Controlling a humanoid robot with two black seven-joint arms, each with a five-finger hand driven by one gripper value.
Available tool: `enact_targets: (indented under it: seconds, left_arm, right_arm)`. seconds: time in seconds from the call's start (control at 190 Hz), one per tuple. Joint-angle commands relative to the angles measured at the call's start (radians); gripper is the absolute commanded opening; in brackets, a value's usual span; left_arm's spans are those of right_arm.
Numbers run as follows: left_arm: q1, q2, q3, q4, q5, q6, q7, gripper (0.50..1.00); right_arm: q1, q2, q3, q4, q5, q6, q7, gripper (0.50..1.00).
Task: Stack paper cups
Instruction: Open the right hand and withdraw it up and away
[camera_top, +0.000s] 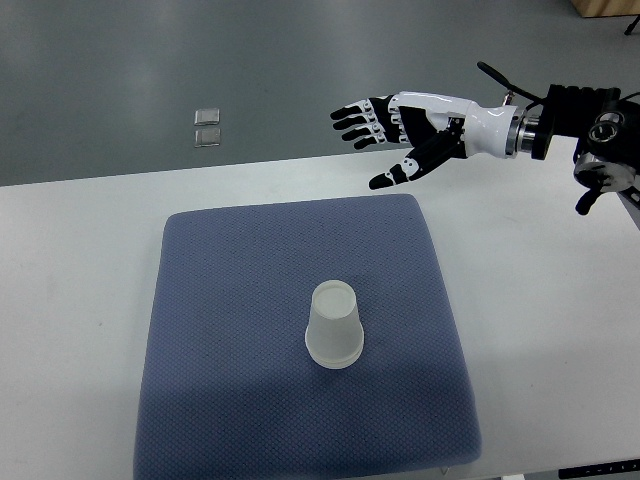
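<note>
A white paper cup (333, 325) stands upside down near the middle of the blue-grey pad (220, 330); it may be more than one cup nested, I cannot tell. My right hand (385, 135) hovers above the table's far edge, up and to the right of the cup and well apart from it. Its fingers are spread and point left, and it holds nothing. The left arm is out of sight.
The pad lies on a white table (70, 300). Beyond the table's far edge is grey floor with two small square plates (207, 126). The right arm's black wrist and joint (590, 130) reach in from the right edge.
</note>
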Motion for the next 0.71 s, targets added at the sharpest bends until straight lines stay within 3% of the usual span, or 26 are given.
enact_targets:
  seconds: [0.0, 0.132, 0.226, 0.705]
  left_arm:
    - [0.000, 0.000, 0.000, 0.000, 0.000, 0.000, 0.000, 1.000]
    - [0.000, 0.000, 0.000, 0.000, 0.000, 0.000, 0.000, 1.000]
    - [0.000, 0.000, 0.000, 0.000, 0.000, 0.000, 0.000, 1.000]
    - [0.000, 0.000, 0.000, 0.000, 0.000, 0.000, 0.000, 1.000]
  right_arm:
    - [-0.052, 0.043, -0.001, -0.037, 0.151, -0.050, -0.050, 0.913]
    - [-0.088, 0.099, 0.000, -0.085, 0.401, -0.120, -0.186, 0.913]
    - [-0.099, 0.116, -0.003, -0.092, 0.499, -0.157, -0.235, 0.913]
    - [-0.108, 0.119, 0.013, -0.120, 0.513, -0.154, -0.226, 0.915]
